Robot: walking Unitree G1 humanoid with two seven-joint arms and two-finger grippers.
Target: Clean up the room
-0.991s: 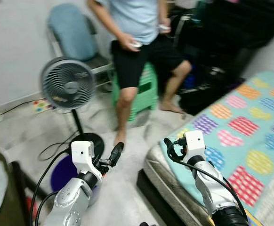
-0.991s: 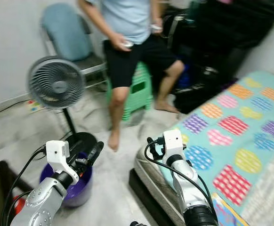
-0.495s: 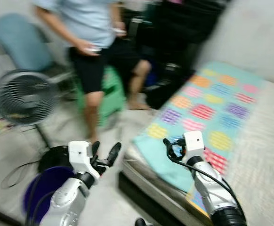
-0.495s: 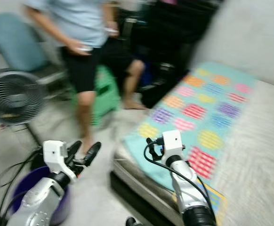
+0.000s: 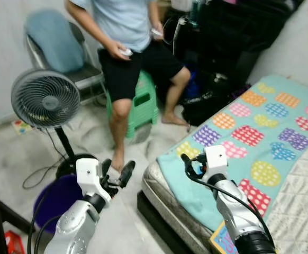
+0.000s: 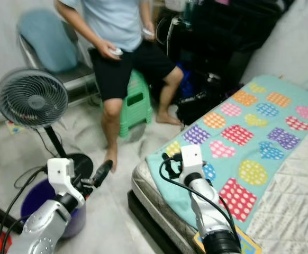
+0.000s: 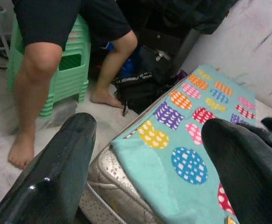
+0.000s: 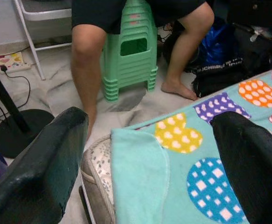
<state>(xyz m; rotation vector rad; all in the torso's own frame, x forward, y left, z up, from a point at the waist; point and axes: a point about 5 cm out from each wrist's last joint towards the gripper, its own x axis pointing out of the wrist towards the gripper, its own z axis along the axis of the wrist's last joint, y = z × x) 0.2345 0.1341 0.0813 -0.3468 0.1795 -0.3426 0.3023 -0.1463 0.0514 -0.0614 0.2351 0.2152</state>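
The robot stands at the corner of a mattress (image 5: 167,203) covered by a turquoise blanket (image 5: 249,143) printed with coloured hearts. The blanket lies flat over the mattress, its near corner rounded and hanging a little over the edge.

The right gripper (image 8: 147,158) is held high, well clear of that corner; its two fingers (image 8: 42,163) are spread wide with nothing between them, and through the gap the blanket's edge and a yellow heart show directly below. The left gripper (image 7: 143,161) is raised over the floor beside the mattress, well to the left of the blanket. Its fingers (image 7: 56,172) are also wide apart and empty, and they point toward the blanket corner.

Below the left arm sits a purple bucket (image 5: 56,198) on the pale floor (image 5: 143,143). Behind it stands a fan (image 5: 44,100) on a black round base. A person (image 5: 127,42) in a light blue shirt and black shorts sits on a stack of green stools (image 5: 142,100), one bare foot near the fan base. A blue-backed chair (image 5: 56,42) stands behind the fan, and dark bags (image 5: 223,47) are piled at the head of the mattress.
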